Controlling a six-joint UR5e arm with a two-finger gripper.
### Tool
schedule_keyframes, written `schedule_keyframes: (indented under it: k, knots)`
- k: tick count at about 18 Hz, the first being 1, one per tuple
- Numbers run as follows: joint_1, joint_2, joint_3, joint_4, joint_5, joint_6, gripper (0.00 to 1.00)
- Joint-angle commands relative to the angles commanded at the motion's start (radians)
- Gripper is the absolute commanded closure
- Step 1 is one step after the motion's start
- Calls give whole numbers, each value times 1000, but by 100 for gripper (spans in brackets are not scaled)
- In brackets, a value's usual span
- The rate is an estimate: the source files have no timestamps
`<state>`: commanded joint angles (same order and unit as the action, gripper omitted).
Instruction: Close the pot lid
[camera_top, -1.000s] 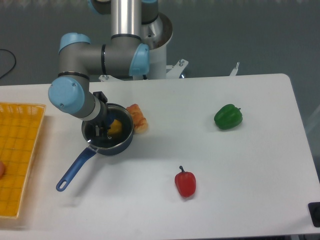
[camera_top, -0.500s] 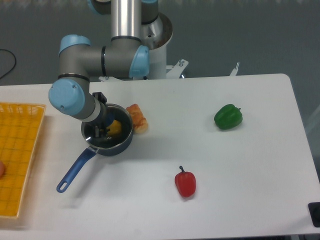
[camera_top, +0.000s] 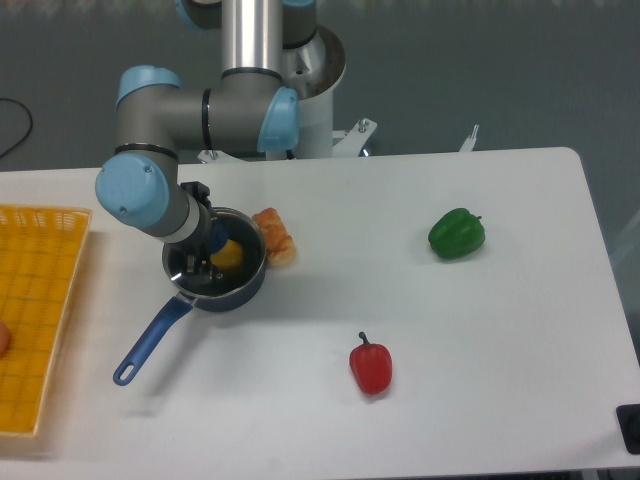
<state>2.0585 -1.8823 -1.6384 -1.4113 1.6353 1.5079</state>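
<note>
One claw (camera_top: 203, 262) is seen at the end of the grey and light blue robot arm (camera_top: 165, 205). It is held low over the small round dark blue pot (camera_top: 215, 282), above the left part of the pot's round top. The claw's dark tips are tiny and partly hidden by the arm, so it cannot be told if the claw is wide, narrow, or holding something.

A shiny see-through glass lid with a thin silver rim (camera_top: 190, 272) seems to be lying on the pot, right under the claw, with bright spots of light on it. It is hard to tell if the lid sits flat all the way round. Something round and yellow (camera_top: 229, 255) is seen inside the pot, on the right side.

The pot is placed on the left half of the white table (camera_top: 470, 330), close to the robot's base. Its long blue handle (camera_top: 152, 338) is pointed down and to the left, toward the front edge of the table. A loop hole is found at the far end of the handle. The long line of the pot runs from that loop up and to the right.

An orange and brown piece of toy food (camera_top: 274, 236) is touching the pot's right side. A yellow mesh basket (camera_top: 35, 310) is set at the left edge of the table. A red toy pepper (camera_top: 371, 367) is lying well apart, near the front. A green toy pepper (camera_top: 456, 233) is lying far off to the right.
</note>
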Motion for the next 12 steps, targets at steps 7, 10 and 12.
schedule_keyframes:
  k: [7, 10, 12]
  knots:
    - [63, 64, 84, -9, -57, 8, 0]
    - [110, 106, 97, -14, -63, 11, 0]
    - [152, 133, 100, -17, -96, 58, 0]
